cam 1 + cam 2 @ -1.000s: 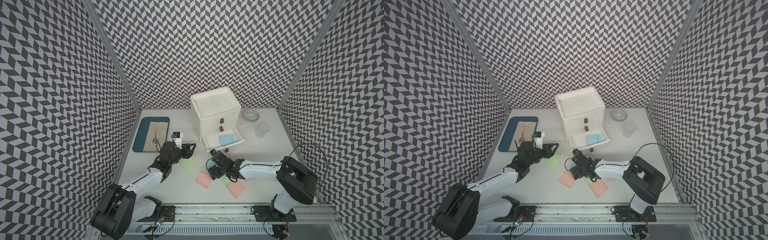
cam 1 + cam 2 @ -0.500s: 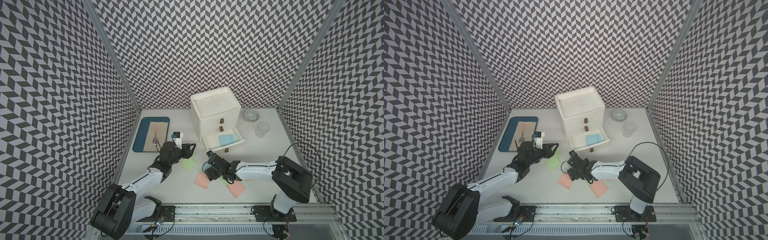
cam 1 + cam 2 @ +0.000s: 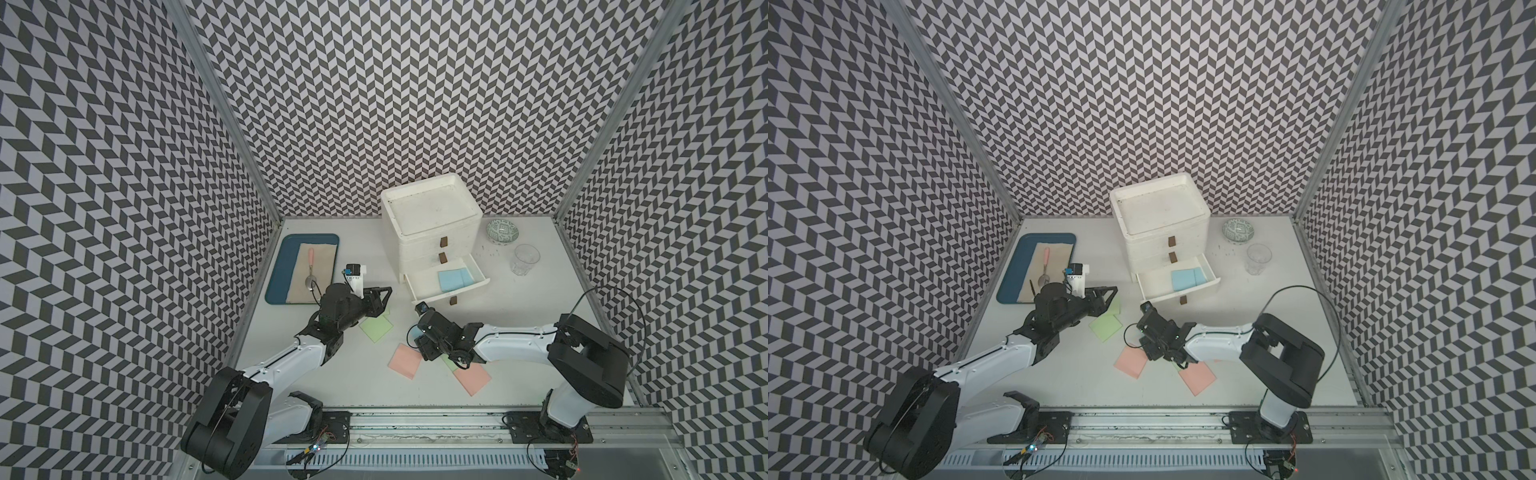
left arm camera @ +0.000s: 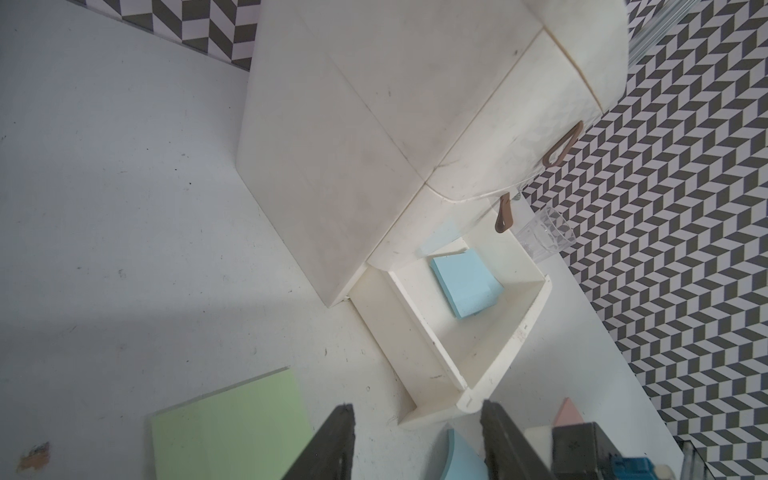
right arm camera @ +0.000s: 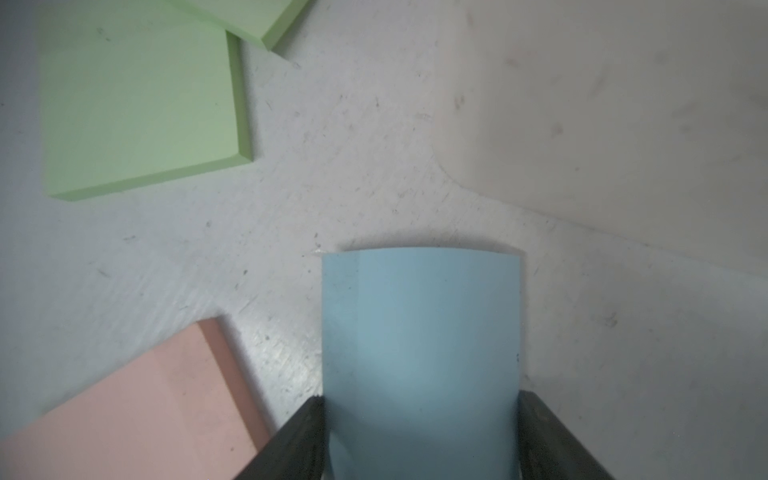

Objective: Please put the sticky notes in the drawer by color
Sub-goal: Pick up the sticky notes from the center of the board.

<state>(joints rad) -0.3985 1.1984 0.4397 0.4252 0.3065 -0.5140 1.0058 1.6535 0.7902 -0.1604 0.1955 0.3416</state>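
Earlier wide, right gripper [image 5: 419,397] now pinches blue sticky note [image 5: 419,324], 6 o'clock of drawer [image 3: 432,216] — left gripper [image 4: 417,407] unchanged, agape — white tabletop [image 3: 519,316], chevron walls [image 3: 374,104].

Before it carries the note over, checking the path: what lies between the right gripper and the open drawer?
Only bare table between right gripper and drawer, in both top views.

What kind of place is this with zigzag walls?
Probably a robot testing booth: two robot arms mounted on a metal rail, zigzag walls around a white table, and sticky notes as props.
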